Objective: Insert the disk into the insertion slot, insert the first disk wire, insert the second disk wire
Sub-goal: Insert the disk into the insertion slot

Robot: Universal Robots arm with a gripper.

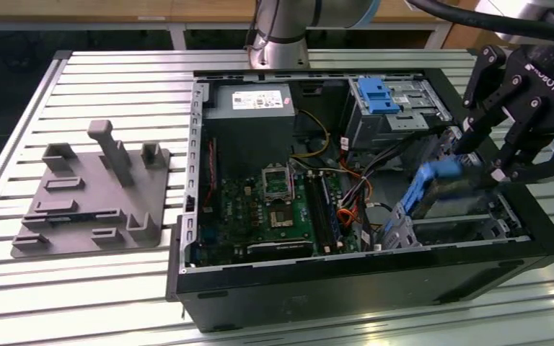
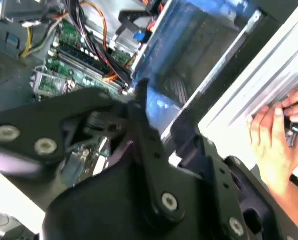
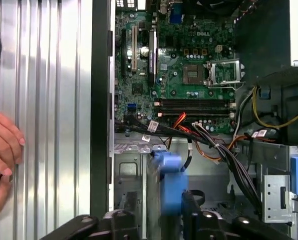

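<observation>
Currently the gripper hangs over the corner of the open computer case at the exterior view's right, and its black fingers are part open above the disk, with nothing between them. The disk shows mostly as its bright blue carrier, motion-blurred and steeply tilted, with its lower end down toward the insertion slot and its upper end raised below the fingers. Whether that lower end touches the silvery perforated metal of the slot cannot be told. In the first wrist view the blue carrier stands just above the bay, with a bundle of orange and black wires crossing between it and the green motherboard. Further back in the case sits a taller grey cage with a blue clip on top. The case lies on a slatted metal tabletop, which also carries a grey fixture well apart on the exterior view's left. A person's hand rests on the slats just beside the case wall.
</observation>
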